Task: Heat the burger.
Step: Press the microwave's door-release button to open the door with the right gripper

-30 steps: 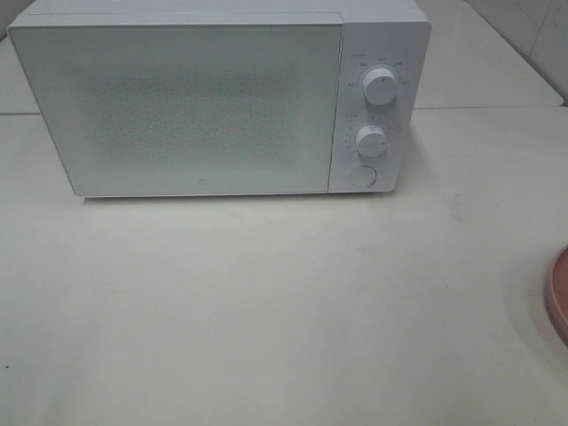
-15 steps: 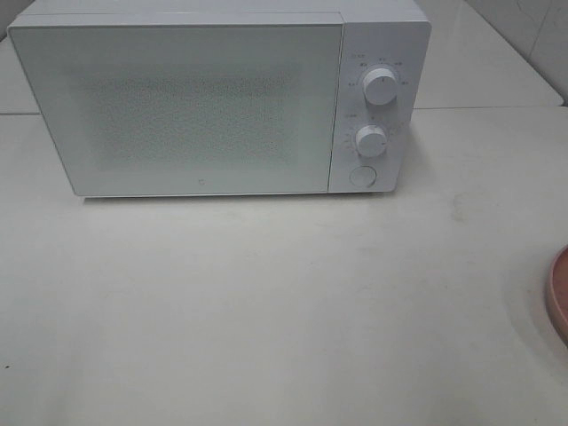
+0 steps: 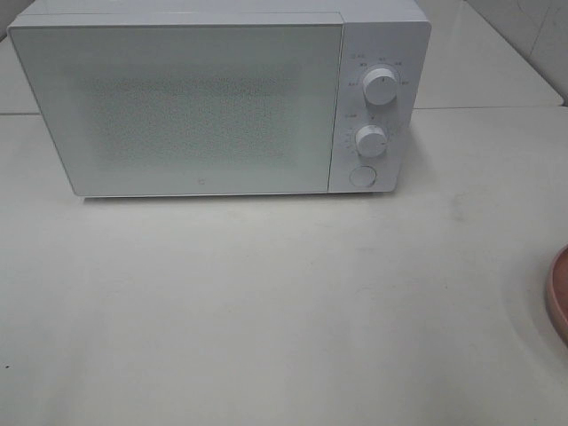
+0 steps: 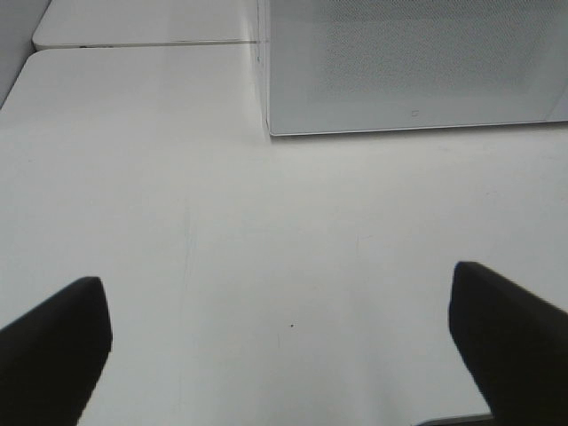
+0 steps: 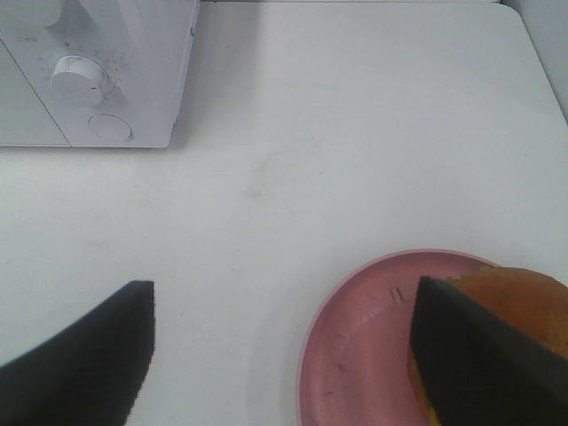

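The burger (image 5: 519, 297) is shown only in the right wrist view, seemingly on a plate (image 5: 373, 346); left gripper (image 4: 275, 282) and right gripper (image 5: 282, 295) are held wide, empty

Microwave (image 3: 204, 98) at rear of table (image 3: 266, 311), burger (image 5: 519, 293) on plate (image 5: 364, 337) front right

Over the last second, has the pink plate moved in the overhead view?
No. The pink plate sits at the same spot at the frame's right edge, equally far from the microwave.
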Available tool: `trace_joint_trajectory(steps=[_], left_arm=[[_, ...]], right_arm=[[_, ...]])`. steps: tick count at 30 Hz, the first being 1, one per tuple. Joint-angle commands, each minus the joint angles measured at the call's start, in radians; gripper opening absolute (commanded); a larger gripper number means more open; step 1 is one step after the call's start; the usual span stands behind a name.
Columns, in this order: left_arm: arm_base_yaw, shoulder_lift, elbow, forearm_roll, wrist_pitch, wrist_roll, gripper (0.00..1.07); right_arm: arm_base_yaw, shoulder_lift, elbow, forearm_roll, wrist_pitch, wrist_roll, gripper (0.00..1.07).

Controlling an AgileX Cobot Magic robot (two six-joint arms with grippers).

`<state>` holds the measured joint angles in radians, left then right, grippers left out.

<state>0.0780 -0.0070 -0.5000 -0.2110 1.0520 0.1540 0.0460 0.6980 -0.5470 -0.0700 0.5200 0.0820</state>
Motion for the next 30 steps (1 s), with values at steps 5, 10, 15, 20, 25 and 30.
trace_joint_trajectory(steps=[5, 10, 15, 20, 25, 30], left_arm=[[0.001, -0.023, 0.003, -0.006, -0.013, 0.001, 0.98], [0.001, -0.023, 0.003, -0.006, -0.013, 0.001, 0.98], [0.001, -0.023, 0.003, -0.006, -0.013, 0.001, 0.98], [0.001, -0.023, 0.003, -0.006, -0.013, 0.001, 0.98], [0.001, -0.023, 0.003, -0.006, -0.013, 0.001, 0.98], [0.001, -0.023, 0.003, -0.006, -0.013, 0.001, 0.98]], right_arm=[[-0.004, 0.121, 0.000, 0.004, -0.131, 0.009, 0.76], [-0.004, 0.218, 0.000, 0.004, -0.239, 0.010, 0.76], [-0.004, 0.301, 0.000, 0.004, -0.322, 0.026, 0.76], [-0.004, 0.377, 0.000, 0.004, -0.410, 0.068, 0.76], [-0.004, 0.444, 0.000, 0.004, -0.471, 0.084, 0.76], [-0.004, 0.522, 0.000, 0.004, -0.557, 0.084, 0.76]])
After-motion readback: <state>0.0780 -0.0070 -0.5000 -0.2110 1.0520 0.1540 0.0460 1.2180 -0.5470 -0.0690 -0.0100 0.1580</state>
